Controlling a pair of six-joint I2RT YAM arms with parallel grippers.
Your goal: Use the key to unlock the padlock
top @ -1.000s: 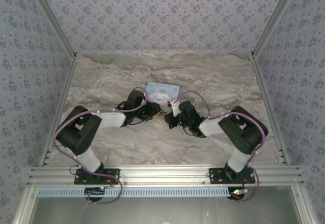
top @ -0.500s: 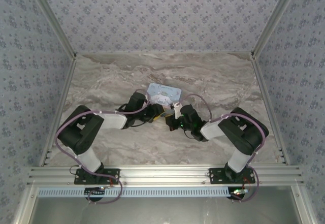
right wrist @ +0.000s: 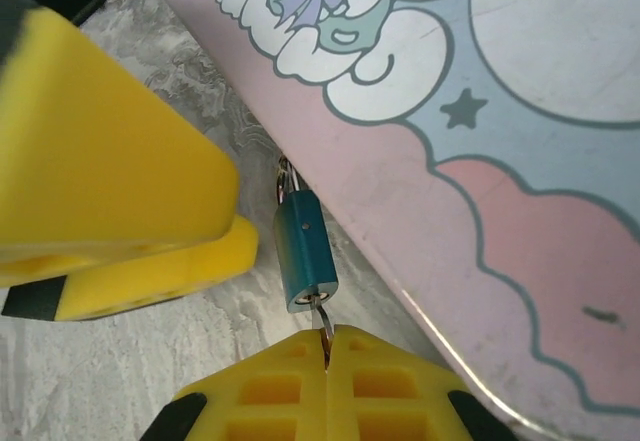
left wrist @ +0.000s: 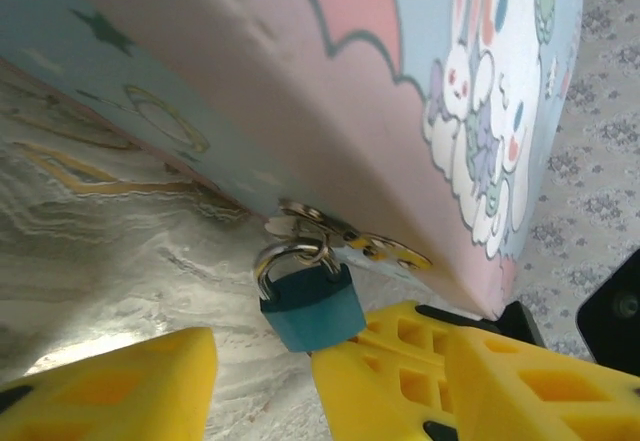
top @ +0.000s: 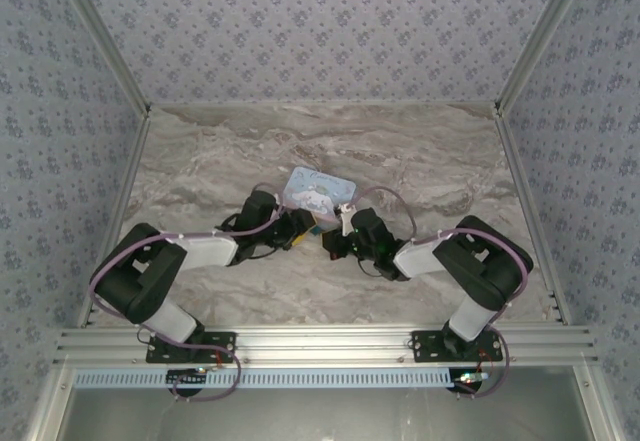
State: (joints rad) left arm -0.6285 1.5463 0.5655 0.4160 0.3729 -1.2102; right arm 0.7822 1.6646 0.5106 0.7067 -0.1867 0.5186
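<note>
Over on the left, the left arm [top: 200,251] folds low from its base and stretches its forearm rightward across the grey-veined marble-pattern table [top: 200,151], toward the middle. The left gripper [top: 303,226] ends just in front of the light blue and pink cartoon-printed tin box [top: 318,189]. Its yellow fingers [left wrist: 130,386] stand apart with bare table between them, gripping nothing. One fingertip sits just beside the lock body, though I cannot tell whether it touches.

At the centre, the small teal-blue metal padlock [left wrist: 312,306] hangs by its silver shackle from the brass-coloured hasp [left wrist: 345,236] on the tin box's near edge, with its body clear of the table.

Rightward, the right arm [top: 440,251] bends at a high elbow and reaches its forearm leftward, so the right gripper [top: 333,244] faces the left one across the padlock [right wrist: 305,251]. Its yellow fingers [right wrist: 390,391] are pressed together on the thin silver metal key [right wrist: 322,323]. The key's blade runs from the seam between them into the bottom of the lock.
</note>
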